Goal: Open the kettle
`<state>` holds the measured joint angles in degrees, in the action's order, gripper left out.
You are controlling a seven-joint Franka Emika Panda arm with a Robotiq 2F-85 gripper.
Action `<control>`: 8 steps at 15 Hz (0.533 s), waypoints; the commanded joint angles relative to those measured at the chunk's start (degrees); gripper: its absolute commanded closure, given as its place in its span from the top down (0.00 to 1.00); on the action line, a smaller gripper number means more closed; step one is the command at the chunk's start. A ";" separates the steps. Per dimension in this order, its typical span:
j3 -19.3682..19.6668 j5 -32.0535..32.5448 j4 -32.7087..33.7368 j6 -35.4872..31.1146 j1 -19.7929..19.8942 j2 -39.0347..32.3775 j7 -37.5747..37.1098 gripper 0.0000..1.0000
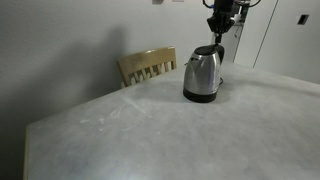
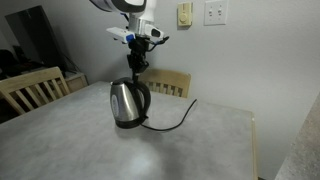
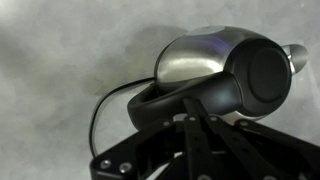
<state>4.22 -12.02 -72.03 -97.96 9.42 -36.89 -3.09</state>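
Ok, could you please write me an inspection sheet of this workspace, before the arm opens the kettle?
Surface: pale grey mottled tabletop, looks flat and dry.
Job's things: brushed stainless-steel electric kettle stands upright on its black round base; its black lid looks shut.
Clutter: nothing seen.
Grippers: black Robotiq gripper hangs just above the kettle's top; the jaws are shut.
Cables: black power cord runs from the kettle's base across the tabletop.
Surroundings: light wooden chairs at the table's edges; white wall with switch plates.
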 commanded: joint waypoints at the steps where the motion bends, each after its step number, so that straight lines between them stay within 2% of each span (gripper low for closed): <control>1: -1.28 -0.60 6.29 4.20 0.31 -5.72 -0.61 0.00; 8: -1.53 1.36 16.43 12.84 -1.26 -12.10 -2.30 0.00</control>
<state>3.14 -11.85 -60.70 -88.57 8.77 -43.66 -3.51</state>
